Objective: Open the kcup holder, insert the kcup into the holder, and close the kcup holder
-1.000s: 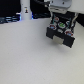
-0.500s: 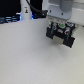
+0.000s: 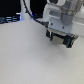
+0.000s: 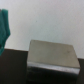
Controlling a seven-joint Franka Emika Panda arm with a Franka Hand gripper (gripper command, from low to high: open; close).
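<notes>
The kcup holder (image 4: 52, 59) lies beyond the fingers (image 3: 62, 40); their spread is unclear.

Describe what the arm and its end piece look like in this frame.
In the exterior view, the arm is white and blocky with rounded casings. Below it sits a black gripper body with green-padded jaws; the picture is too blurred for markings. A black cable curves behind the arm. The wrist view shows a green gripper finger at the left edge.

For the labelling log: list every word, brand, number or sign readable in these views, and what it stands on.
None readable. The gripper and white table in the exterior view show no print; both views are blurred. The grey block and green gripper finger in the wrist view carry no visible text.
</notes>
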